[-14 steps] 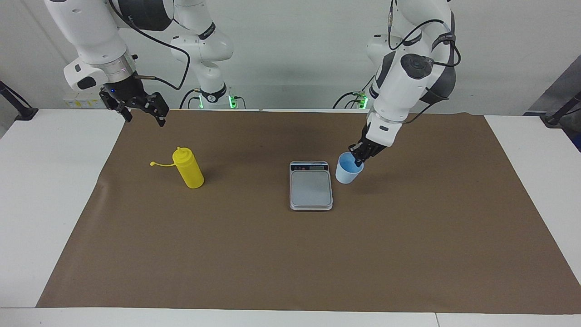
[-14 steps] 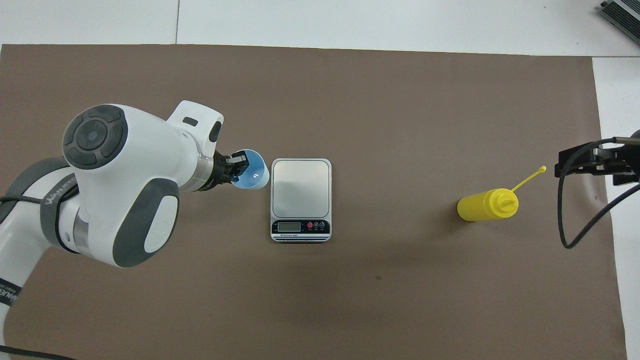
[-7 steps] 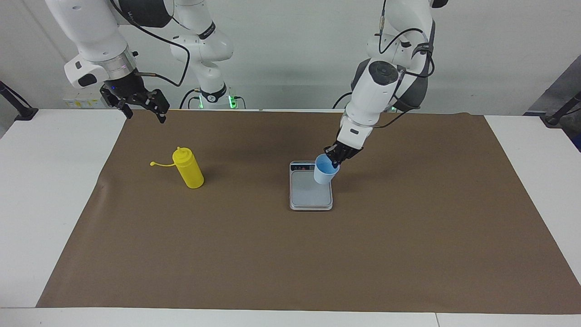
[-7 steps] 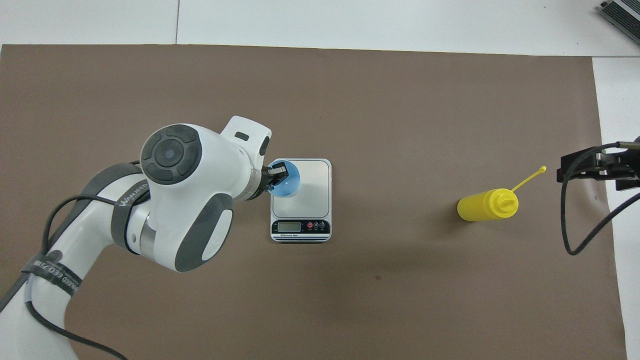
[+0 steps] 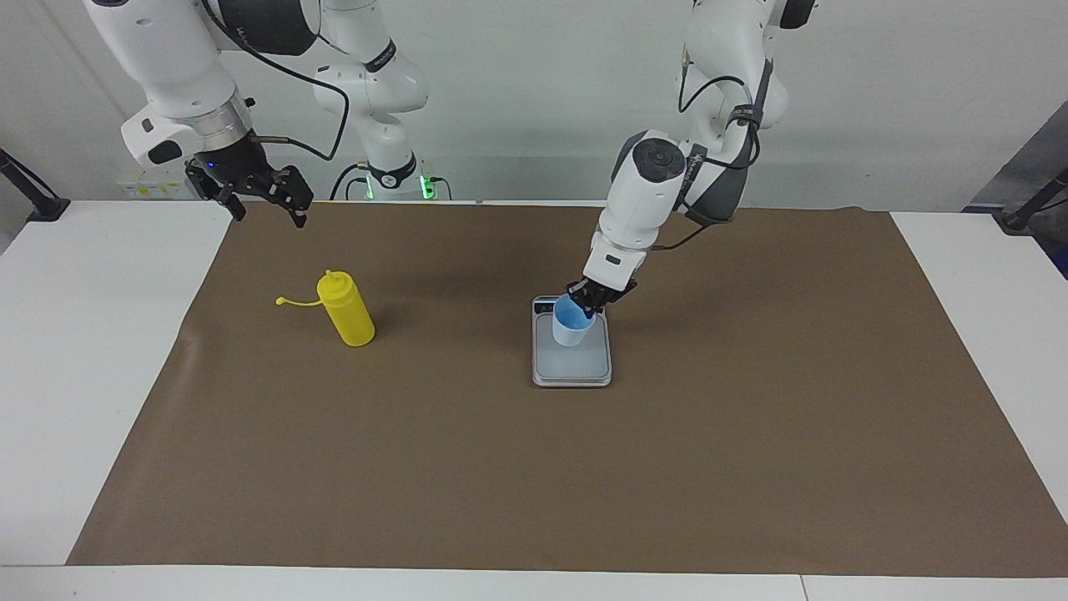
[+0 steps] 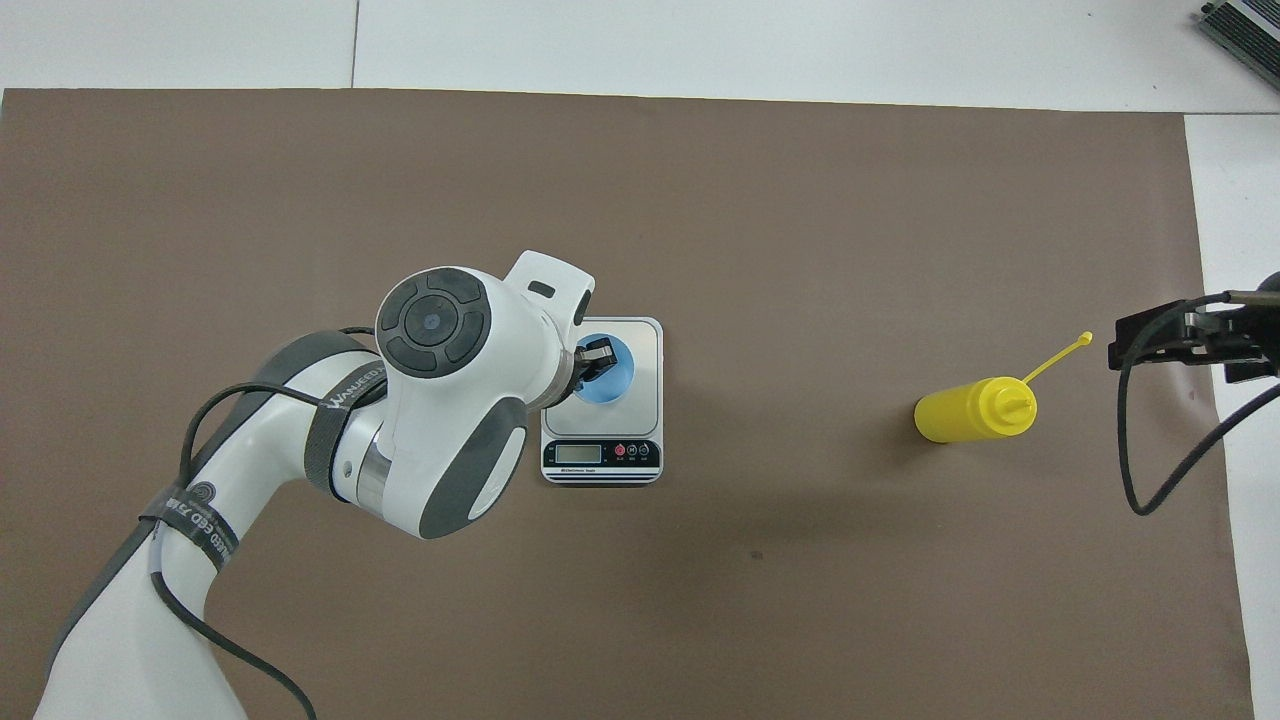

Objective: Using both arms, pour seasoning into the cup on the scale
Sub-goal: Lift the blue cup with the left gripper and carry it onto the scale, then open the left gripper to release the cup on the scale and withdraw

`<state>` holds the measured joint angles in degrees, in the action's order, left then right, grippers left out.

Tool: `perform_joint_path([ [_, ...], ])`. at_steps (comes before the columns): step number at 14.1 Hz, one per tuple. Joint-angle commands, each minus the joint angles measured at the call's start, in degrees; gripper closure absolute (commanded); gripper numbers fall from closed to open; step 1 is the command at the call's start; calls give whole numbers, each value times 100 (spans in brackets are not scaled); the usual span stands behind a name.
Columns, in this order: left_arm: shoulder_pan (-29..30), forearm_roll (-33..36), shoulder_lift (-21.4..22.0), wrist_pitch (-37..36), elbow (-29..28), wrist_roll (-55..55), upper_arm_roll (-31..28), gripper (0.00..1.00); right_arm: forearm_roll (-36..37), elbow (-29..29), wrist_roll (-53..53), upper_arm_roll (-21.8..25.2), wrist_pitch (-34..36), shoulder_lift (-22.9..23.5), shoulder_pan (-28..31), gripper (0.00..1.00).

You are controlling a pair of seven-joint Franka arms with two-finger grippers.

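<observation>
- facing view, centre of frame: left gripper [image 5: 589, 302] pinches the rim of the cup [image 5: 571, 325], over the scale [image 5: 571, 365] (contact unclear).
- upper left of frame: right gripper [image 5: 265, 199] waits, fingers spread, above the brown mat.
- left of centre: the seasoning [image 5: 345, 310] stands upright, cap strap trailing.

- left arm [image 6: 440, 400]: glossy white shell, dark grey joint panels, round grey end cap with ring pattern
- grey band with white lettering around one link, thin black cable looped alongside
- left gripper [image 5: 589, 302]: small, black
- right arm [image 5: 179, 79]: white links, large dark joint cover, silver metal ring at wrist
- right gripper [image 5: 265, 199]: black linkage fingers, small blue light on its body, black cable trailing off
- green lights at both bases
</observation>
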<state>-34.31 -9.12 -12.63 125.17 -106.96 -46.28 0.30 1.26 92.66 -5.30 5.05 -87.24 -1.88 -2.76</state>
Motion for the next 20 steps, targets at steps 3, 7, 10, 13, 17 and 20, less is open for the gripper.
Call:
perform_joint_path([
  [3, -190, 129, -56, 271, -150, -205, -83, 100, -3, 454, 248, -13, -390, -278, 39, 0],
  [7, -269, 244, -30, 184, -238, -214, -91, 100, -3, 656, 284, -13, -539, -366, 39, 0],
  [10, -269, 244, -29, 183, -238, -232, -91, 100, -3, 815, 292, -13, -715, -445, 39, 0],
  [13, -260, 244, -29, 210, -247, -206, -83, 75, -3, 877, 371, -13, -759, -463, 30, 0],
  [17, -225, 402, 23, -79, -116, -153, -91, 0, -3, 877, 389, -22, -820, -463, -22, 0],
  [20, -138, 419, 137, -448, 113, -92, -153, 0, -3, 877, 389, -22, -838, -463, -31, 0],
])
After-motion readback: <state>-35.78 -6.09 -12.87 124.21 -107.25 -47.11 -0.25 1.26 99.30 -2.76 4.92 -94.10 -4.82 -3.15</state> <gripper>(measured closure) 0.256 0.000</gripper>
